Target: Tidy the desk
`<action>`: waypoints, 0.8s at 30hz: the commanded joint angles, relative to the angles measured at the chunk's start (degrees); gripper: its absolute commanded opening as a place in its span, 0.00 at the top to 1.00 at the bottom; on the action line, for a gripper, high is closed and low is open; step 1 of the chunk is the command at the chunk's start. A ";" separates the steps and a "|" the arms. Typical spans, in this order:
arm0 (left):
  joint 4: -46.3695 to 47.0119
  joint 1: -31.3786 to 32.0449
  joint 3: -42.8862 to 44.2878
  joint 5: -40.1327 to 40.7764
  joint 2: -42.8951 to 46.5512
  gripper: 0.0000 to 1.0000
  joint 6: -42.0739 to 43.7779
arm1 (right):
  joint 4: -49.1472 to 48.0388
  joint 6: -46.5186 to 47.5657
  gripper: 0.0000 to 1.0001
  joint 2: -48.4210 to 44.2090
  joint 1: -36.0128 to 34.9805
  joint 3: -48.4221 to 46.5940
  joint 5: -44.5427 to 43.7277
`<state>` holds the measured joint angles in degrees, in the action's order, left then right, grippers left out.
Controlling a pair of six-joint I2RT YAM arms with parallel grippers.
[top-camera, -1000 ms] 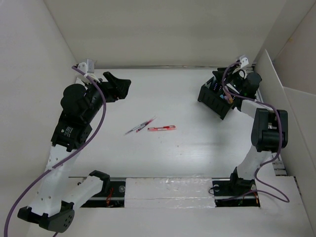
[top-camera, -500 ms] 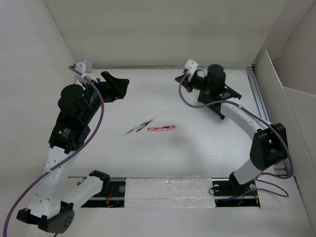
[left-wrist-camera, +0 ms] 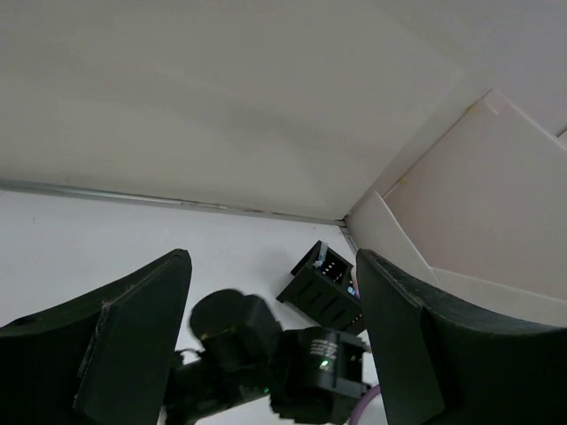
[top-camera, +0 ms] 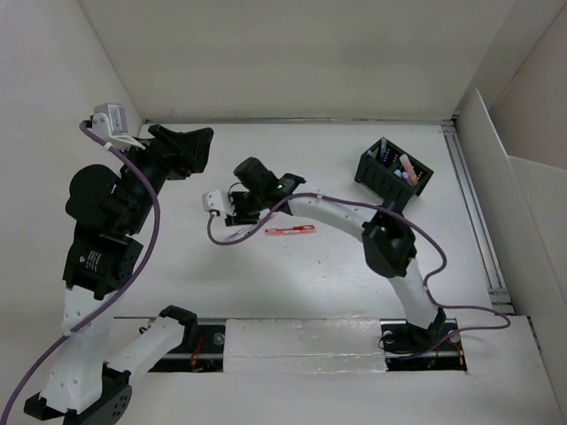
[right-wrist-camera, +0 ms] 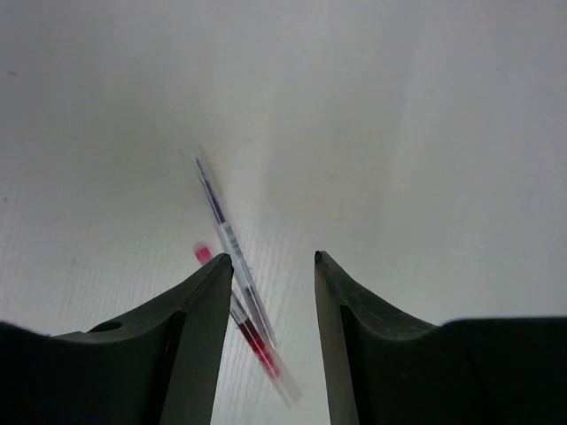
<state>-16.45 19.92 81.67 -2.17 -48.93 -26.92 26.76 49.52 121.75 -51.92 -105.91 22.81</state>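
The desk (top-camera: 310, 283) is a white tabletop with white walls round it. Two pens lie side by side left of the middle; in the right wrist view one is clear with dark ink (right-wrist-camera: 226, 235) and one is red (right-wrist-camera: 252, 341). Another red pen (top-camera: 290, 230) lies just right of them. My right gripper (top-camera: 241, 212) reaches across the desk and hovers open over the pair (right-wrist-camera: 275, 258), which lies by its left finger. My left gripper (top-camera: 197, 152) is open and empty, held high at the back left (left-wrist-camera: 270, 257), looking over the right arm's wrist (left-wrist-camera: 292, 372).
A black slotted organizer box (top-camera: 394, 173) with a few items in it stands at the back right; it also shows in the left wrist view (left-wrist-camera: 323, 288). The right arm's purple cable (top-camera: 221, 241) hangs beside the pens. A metal rail (top-camera: 474, 212) runs along the right edge.
My right arm has swung from the organizer at the back right across to the pens left of the middle. My left arm has drawn back to the left and risen.
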 commanded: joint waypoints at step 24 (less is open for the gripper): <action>3.97 0.29 -2.39 -2.40 0.41 0.29 2.30 | 23.51 5.24 0.54 25.81 -5.39 -31.90 -8.39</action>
<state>-15.40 19.92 79.24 -4.12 -48.69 -25.96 49.23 55.72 146.58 -57.76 -135.39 13.91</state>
